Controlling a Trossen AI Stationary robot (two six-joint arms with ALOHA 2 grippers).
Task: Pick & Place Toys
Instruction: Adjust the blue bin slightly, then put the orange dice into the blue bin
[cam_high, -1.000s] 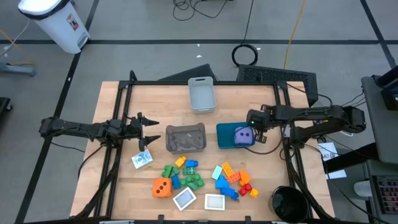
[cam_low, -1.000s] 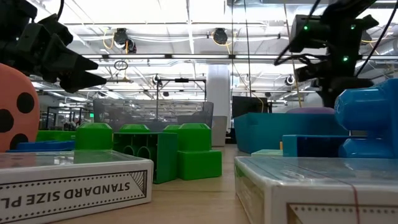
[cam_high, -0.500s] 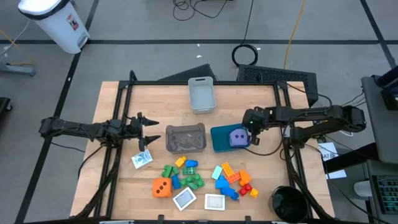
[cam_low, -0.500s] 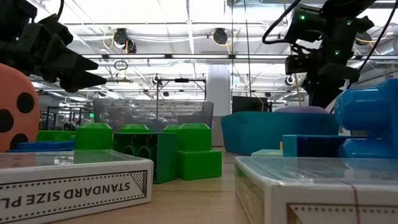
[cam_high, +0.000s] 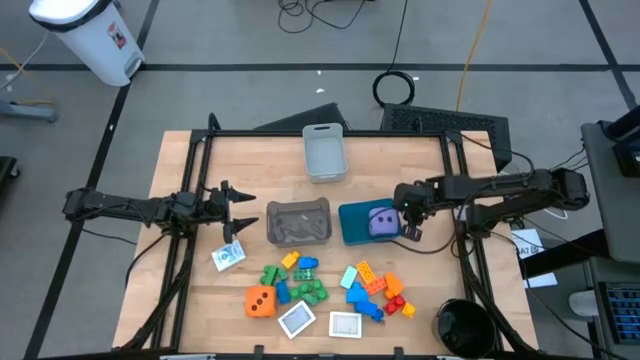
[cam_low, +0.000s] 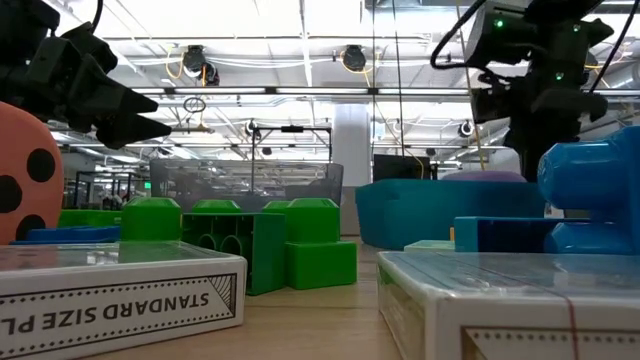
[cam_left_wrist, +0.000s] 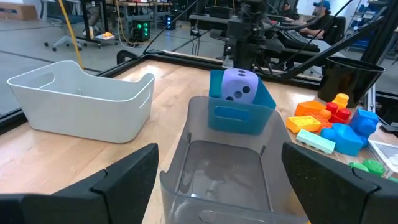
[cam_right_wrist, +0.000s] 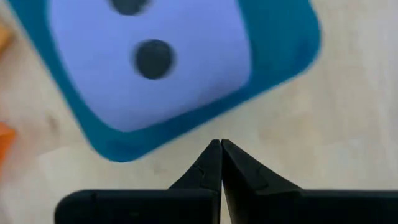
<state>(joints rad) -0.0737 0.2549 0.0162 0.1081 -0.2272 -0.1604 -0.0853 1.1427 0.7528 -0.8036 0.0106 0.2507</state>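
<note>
So the purple die (cam_high: 381, 223) is sitting in the teal bin (cam_high: 352, 222), filling about its right half. The right gripper (cam_high: 411, 222) is just past the bin's right wall, over bare table, tips pinched together on nothing, so the die's beside them, not between. The left gripper (cam_high: 247, 210) waits spread wide left of the grey bin (cam_high: 298, 221). Bricks (cam_high: 372, 288) lie along the front.

Left claw (cam_high: 245, 208) spread wide, arm stretched level from the left. Right claw (cam_high: 411, 222) closed tight, tips together, arm reaching in from the right.
</note>
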